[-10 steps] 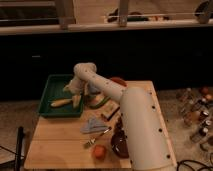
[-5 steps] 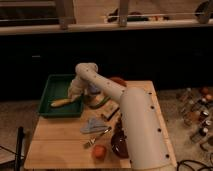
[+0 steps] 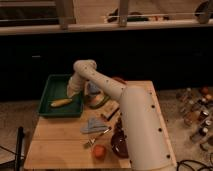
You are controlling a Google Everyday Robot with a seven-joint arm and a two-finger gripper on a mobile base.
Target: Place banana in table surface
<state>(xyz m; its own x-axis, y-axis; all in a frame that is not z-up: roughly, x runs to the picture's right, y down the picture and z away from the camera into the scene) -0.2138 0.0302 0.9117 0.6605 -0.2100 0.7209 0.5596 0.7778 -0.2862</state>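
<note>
The yellow banana (image 3: 61, 102) lies in the green tray (image 3: 52, 82) at the table's back left, near the tray's front edge. My gripper (image 3: 73, 93) is at the end of the white arm, over the right side of the tray, just above and to the right of the banana. I cannot tell whether it touches the banana. The light wooden table surface (image 3: 55, 145) extends in front of the tray.
A green curved vegetable (image 3: 100, 103) lies right of the tray. A grey cloth (image 3: 92, 125), a utensil (image 3: 98, 137), a round orange-red fruit (image 3: 99, 151) and a dark bowl (image 3: 120, 144) sit mid-table. Bottles (image 3: 192, 114) stand off the right edge.
</note>
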